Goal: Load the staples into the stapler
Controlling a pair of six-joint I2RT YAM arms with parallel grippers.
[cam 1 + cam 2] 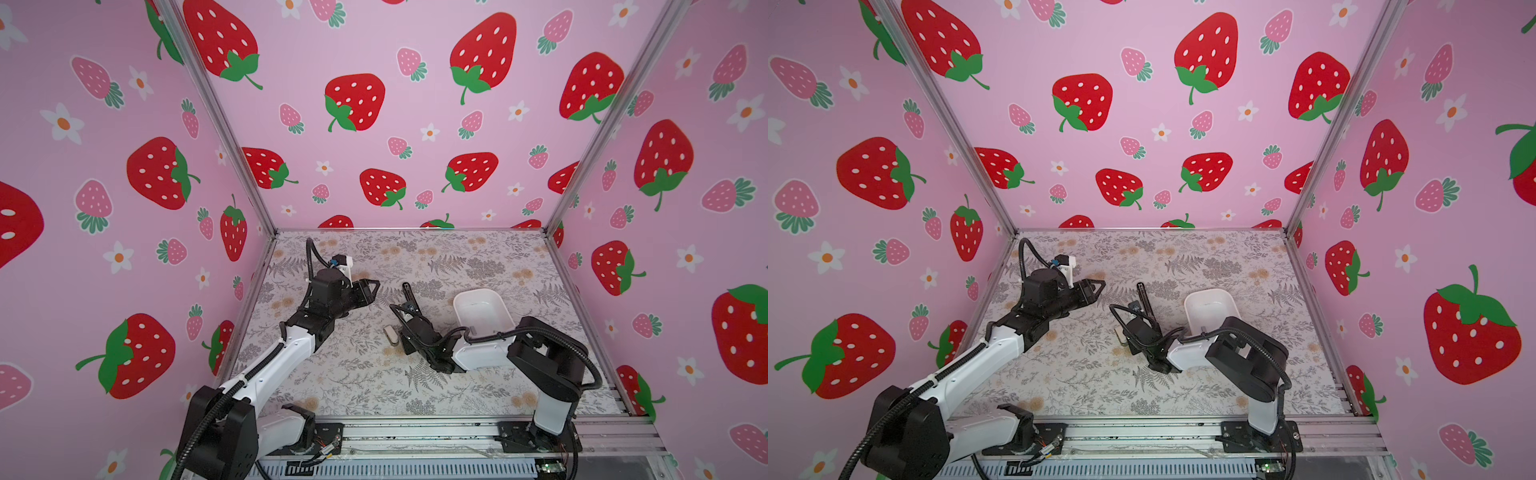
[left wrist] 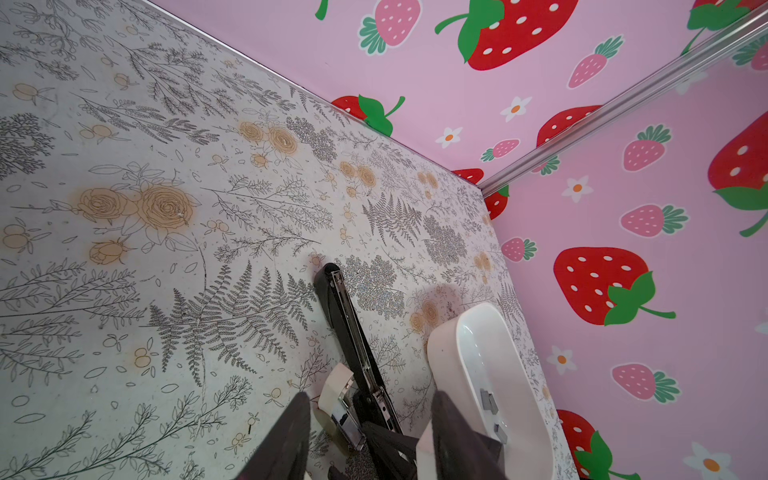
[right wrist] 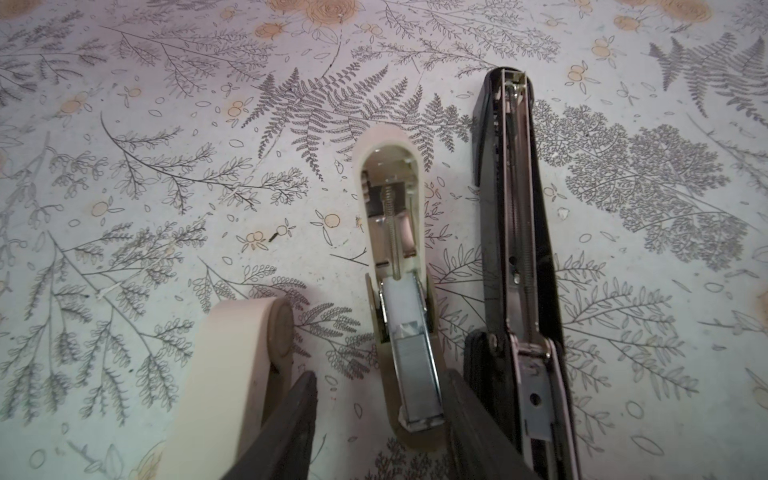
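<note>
Floral desk (image 3: 124,174) — left pincer (image 2: 370,395) released; right pincer (image 3: 380,376) released astride the beige stapler (image 3: 401,257) channel. Seat the staples (image 3: 417,374) flush before you close it.

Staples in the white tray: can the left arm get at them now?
Probably yes. The left end effector is open and empty; the staples lie exposed in the open-topped tray. Only the staplers lie between, though the right arm crowds the tray's near edge.

pink walls (image 1: 374,41) printed with strawberries and daisies closed three sides. aluminium posts (image 1: 224,129) rose at both far corners of the floral table (image 1: 478,253).
</note>
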